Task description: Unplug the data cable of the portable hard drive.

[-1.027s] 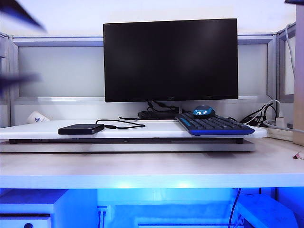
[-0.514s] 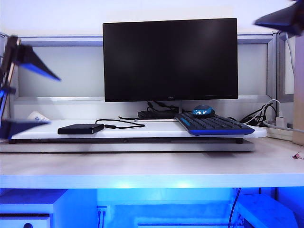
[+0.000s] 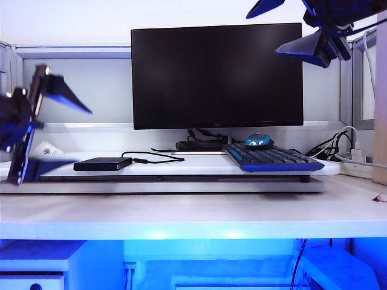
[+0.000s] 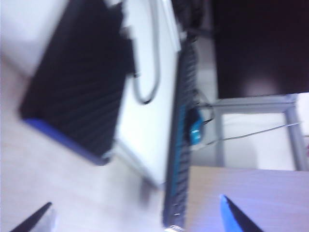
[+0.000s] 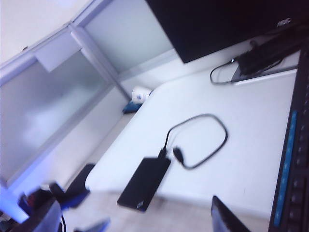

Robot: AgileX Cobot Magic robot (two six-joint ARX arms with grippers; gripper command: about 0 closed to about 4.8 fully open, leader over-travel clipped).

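Data cable still plugged into the portable hard drive, on the white desk riser left of the keyboard.
Cord looks limp, drive light and likely to slide: pinch the rigid plug, brace the drive. Left gripper beside the drive and right gripper high by the monitor both gape wide, holding nothing.

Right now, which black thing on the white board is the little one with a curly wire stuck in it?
The portable hard drive, flat and small at the board's left end, its data cable looping from it. The keyboard is longer, blue-trimmed.
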